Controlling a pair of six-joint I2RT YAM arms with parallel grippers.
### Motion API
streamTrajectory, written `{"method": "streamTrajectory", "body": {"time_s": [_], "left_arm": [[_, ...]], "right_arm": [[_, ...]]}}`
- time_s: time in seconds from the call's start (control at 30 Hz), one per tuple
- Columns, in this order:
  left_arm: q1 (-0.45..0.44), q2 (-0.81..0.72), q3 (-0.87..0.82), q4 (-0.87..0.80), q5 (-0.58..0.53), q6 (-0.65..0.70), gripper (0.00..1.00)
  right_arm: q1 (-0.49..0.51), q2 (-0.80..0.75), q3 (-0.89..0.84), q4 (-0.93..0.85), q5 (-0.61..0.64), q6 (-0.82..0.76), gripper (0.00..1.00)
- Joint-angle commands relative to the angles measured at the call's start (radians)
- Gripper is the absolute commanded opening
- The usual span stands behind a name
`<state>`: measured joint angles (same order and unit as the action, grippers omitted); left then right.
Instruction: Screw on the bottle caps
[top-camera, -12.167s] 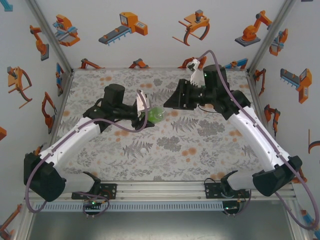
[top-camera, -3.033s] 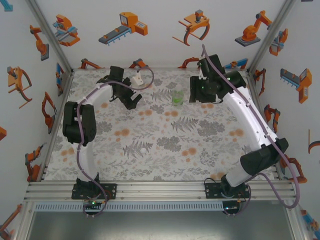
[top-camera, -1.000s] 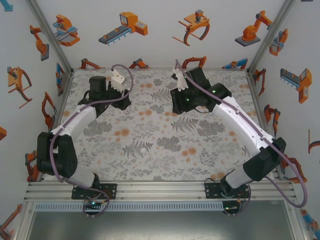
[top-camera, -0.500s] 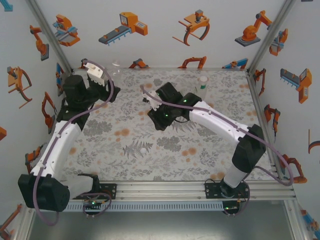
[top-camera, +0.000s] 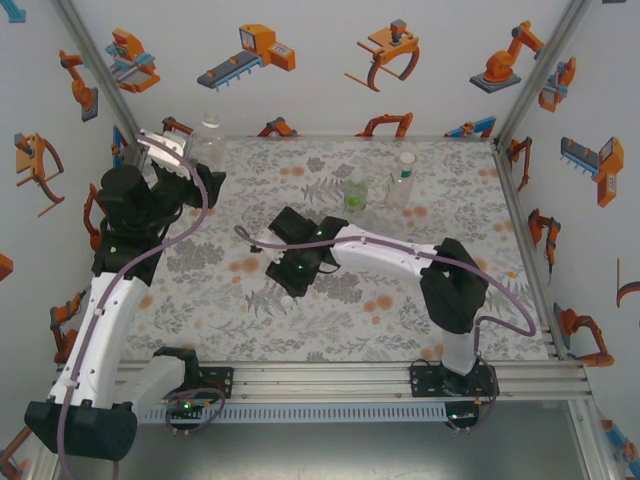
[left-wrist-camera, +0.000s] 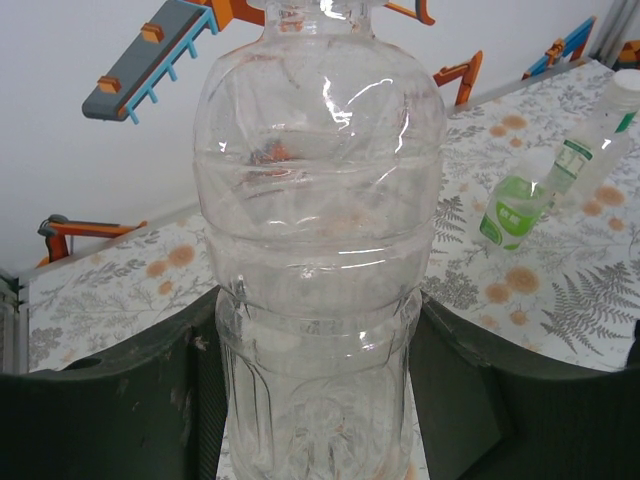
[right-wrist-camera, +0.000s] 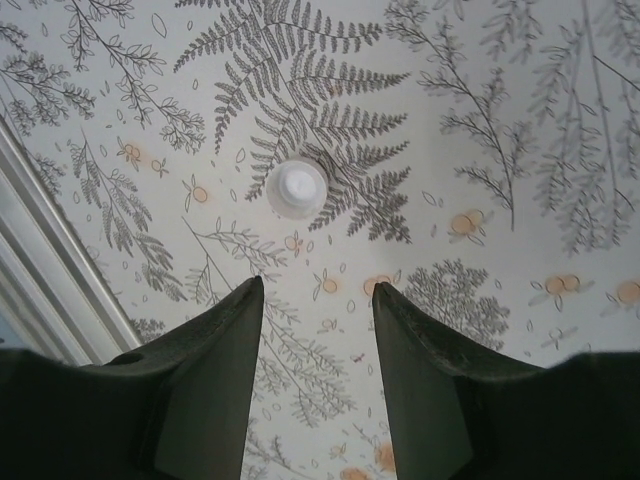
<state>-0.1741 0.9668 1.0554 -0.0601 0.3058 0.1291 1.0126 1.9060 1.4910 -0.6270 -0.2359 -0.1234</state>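
Observation:
My left gripper (top-camera: 197, 160) is raised at the back left, shut on the slim clear bottle (top-camera: 210, 133). In the left wrist view the clear bottle (left-wrist-camera: 320, 230) stands upright between both dark fingers (left-wrist-camera: 130, 400), its neck cut off at the top. The green-tinted bottle (top-camera: 355, 195) and the clear labelled bottle (top-camera: 400, 182) with a white top stand at the back middle. They are seen again as the green bottle (left-wrist-camera: 512, 207) and the labelled bottle (left-wrist-camera: 600, 140). My right gripper (right-wrist-camera: 318, 287) hangs open over the mat mid-table (top-camera: 291, 272), with a white cap (right-wrist-camera: 297, 188) lying just beyond its tips.
The fern-patterned mat (top-camera: 420, 270) covers the table. White walls with orange robot prints close in the back and sides. An aluminium rail (top-camera: 330, 382) runs along the near edge. The right arm (top-camera: 400, 258) stretches across the mat's middle.
My left arm has swung further left and lifted the clear bottle higher. My right arm has moved forward and left, uncovering the green bottle and reaching the white cap.

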Motion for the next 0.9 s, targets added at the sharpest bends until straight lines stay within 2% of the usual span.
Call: {"method": "streamTrajectory", "body": {"time_s": [0.0,0.17,0.5,0.87], "left_arm": [[0.005,-0.035,-0.005,-0.025,-0.017,0.021,0.06],[0.005,-0.059,-0.003,-0.050,-0.021,0.040,0.07],[0.005,-0.081,-0.011,-0.073,-0.035,0.051,0.07],[0.006,-0.074,-0.013,-0.075,-0.036,0.048,0.07]], "right_arm": [[0.025,0.043,0.034,0.022,0.006,-0.053,0.49],[0.063,0.112,0.070,0.025,0.027,-0.082,0.53],[0.095,0.185,0.096,0.030,0.077,-0.100,0.53],[0.099,0.216,0.101,0.033,0.089,-0.104,0.44]]}}
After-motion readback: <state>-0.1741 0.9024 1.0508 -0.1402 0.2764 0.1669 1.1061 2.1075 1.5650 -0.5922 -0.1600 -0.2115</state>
